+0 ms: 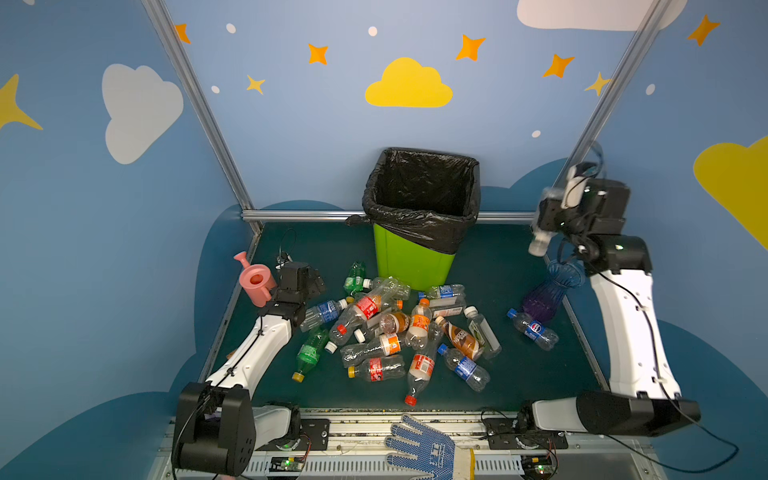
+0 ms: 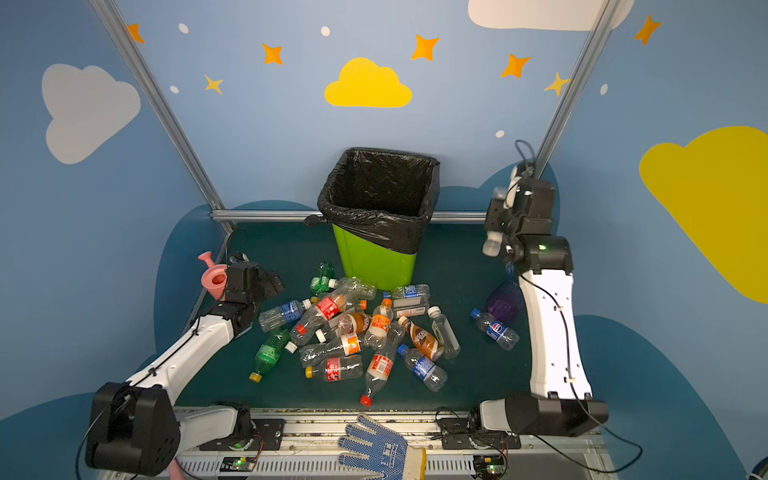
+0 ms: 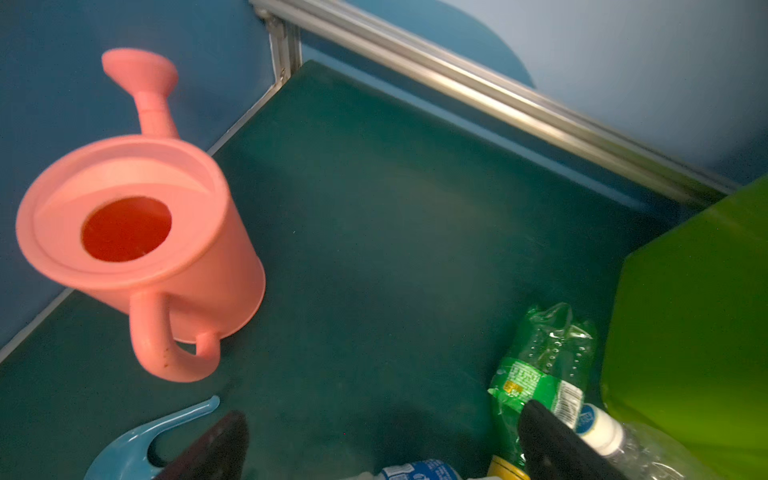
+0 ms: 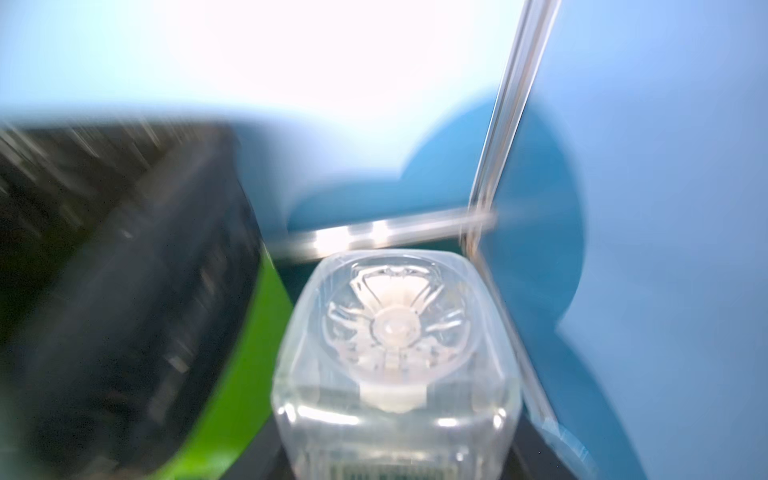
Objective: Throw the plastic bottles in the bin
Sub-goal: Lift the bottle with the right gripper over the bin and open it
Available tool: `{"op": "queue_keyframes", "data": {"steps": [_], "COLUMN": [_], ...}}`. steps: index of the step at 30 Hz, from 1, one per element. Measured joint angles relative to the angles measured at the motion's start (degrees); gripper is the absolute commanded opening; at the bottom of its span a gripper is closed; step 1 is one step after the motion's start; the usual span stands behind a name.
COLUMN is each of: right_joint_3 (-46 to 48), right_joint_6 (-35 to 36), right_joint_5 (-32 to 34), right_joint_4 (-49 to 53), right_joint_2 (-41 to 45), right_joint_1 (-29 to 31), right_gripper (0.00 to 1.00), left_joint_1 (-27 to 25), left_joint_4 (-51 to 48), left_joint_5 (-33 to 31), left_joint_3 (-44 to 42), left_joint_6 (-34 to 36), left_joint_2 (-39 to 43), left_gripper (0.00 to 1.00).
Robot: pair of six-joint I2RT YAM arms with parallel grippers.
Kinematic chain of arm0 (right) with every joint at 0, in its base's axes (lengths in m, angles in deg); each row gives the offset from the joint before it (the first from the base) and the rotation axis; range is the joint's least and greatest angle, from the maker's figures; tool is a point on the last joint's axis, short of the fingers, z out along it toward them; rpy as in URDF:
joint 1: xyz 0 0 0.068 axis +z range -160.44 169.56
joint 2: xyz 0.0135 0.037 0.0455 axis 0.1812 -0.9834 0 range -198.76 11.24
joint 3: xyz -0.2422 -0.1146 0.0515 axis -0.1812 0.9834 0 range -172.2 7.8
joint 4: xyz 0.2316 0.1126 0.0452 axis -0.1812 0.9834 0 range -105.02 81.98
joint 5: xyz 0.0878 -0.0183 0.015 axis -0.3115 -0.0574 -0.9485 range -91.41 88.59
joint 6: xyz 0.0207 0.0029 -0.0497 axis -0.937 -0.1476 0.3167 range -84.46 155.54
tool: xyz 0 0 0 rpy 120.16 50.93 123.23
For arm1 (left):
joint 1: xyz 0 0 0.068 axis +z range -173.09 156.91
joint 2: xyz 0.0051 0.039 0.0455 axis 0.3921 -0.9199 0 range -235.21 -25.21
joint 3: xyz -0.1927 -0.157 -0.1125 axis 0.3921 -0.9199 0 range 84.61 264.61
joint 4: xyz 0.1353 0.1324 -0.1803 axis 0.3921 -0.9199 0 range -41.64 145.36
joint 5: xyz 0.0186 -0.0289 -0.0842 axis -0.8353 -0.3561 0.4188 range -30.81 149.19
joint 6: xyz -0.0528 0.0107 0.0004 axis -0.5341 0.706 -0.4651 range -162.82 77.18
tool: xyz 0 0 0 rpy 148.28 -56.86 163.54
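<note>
Several plastic bottles (image 1: pixel 386 328) (image 2: pixel 353 328) lie piled on the dark green mat in front of the bin (image 1: pixel 411 266) (image 2: pixel 374 266), a lime-green one with a black liner. My right gripper (image 1: pixel 550 220) (image 2: pixel 498 224) (image 4: pixel 395 465) is raised to the right of the bin's rim, shut on a clear square bottle (image 1: pixel 540 243) (image 2: pixel 492 245) (image 4: pixel 395 353) that hangs white cap down. My left gripper (image 1: pixel 309 282) (image 2: pixel 270 282) (image 3: pixel 384 449) is open and empty, low at the pile's left edge. One of its fingertips (image 3: pixel 548 440) is by a green bottle (image 3: pixel 540 365).
A pink watering can (image 1: pixel 255 282) (image 3: pixel 137 232) stands just left of my left gripper. A blue-purple ribbed vase (image 1: pixel 548 291) (image 2: pixel 505 301) stands under my right arm, with a lone blue-label bottle (image 1: pixel 534 330) beside it. A dotted glove (image 1: pixel 424 449) lies on the front rail.
</note>
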Motion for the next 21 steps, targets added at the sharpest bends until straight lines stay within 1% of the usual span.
{"op": "queue_keyframes", "data": {"steps": [3, 5, 7, 9, 10, 11, 13, 14, 15, 16, 17, 19, 20, 21], "right_joint_3": [-4.9, -8.6, -13.7, -19.7, -23.4, -28.9, -42.1, -51.0, -58.2, -62.4, -65.0, -62.6, -57.0, -48.3], "right_joint_6": [-2.1, -4.1, -6.4, -8.2, -8.7, -8.8, -7.9, -7.2, -6.7, -6.4, -6.3, -6.3, -6.4, -6.5], "right_joint_5": [-1.2, -3.3, -6.5, -10.0, -11.7, -14.0, -17.2, -18.3, -19.3, -19.9, -20.2, -20.1, -19.6, -19.3], "right_joint_4": [-5.4, -8.2, -11.0, -13.0, -12.9, -12.3, -8.0, -4.2, -1.0, 1.9, 5.2, 9.2, 9.0, 6.4], "right_joint_2": [3.8, 4.2, 2.8, -1.3, -4.5, -9.6, -20.9, -28.1, -34.9, -39.5, -43.9, -46.4, -45.0, -40.9], "right_joint_1": [-0.3, -0.3, 0.5, 3.0, 4.8, 7.2, 11.5, 13.4, 14.7, 15.5, 16.1, 16.0, 15.6, 15.3], "right_gripper": [0.52, 0.52, 0.52, 0.54, 0.56, 0.60, 0.77, 0.85, 0.89, 0.94, 0.96, 0.97, 0.98, 0.98], "left_joint_1": [1.0, 1.4, 1.5, 1.5, 1.5, 1.5, 1.5, 1.5, 1.5, 1.5, 1.6, 1.6, 1.6, 1.7], "left_joint_4": [-2.3, -3.8, -4.9, -6.0, -6.5, -6.9, -7.7, -8.2, -8.8, -9.5, -10.2, -11.1, -11.4, -11.6], "left_joint_5": [-0.4, -0.5, -0.5, -0.5, -0.5, -0.5, -0.5, -0.5, -0.6, -0.7, -0.8, -1.0, -1.1, -1.2], "left_joint_3": [1.2, 1.8, 2.2, 2.5, 2.5, 2.5, 2.5, 2.5, 2.6, 2.6, 2.7, 2.7, 2.7, 2.7], "left_joint_6": [-1.6, -2.7, -3.5, -4.3, -4.6, -4.9, -5.4, -5.6, -5.8, -5.8, -5.8, -5.8, -5.7, -5.6], "left_joint_2": [-1.8, -2.3, -2.4, -2.4, -2.4, -2.4, -2.4, -2.3, -2.2, -2.0, -1.7, -0.6, 0.1, 0.9], "left_gripper": [1.00, 1.00, 1.00, 1.00, 1.00, 1.00, 1.00, 1.00, 1.00, 1.00, 1.00, 1.00, 1.00, 1.00]}}
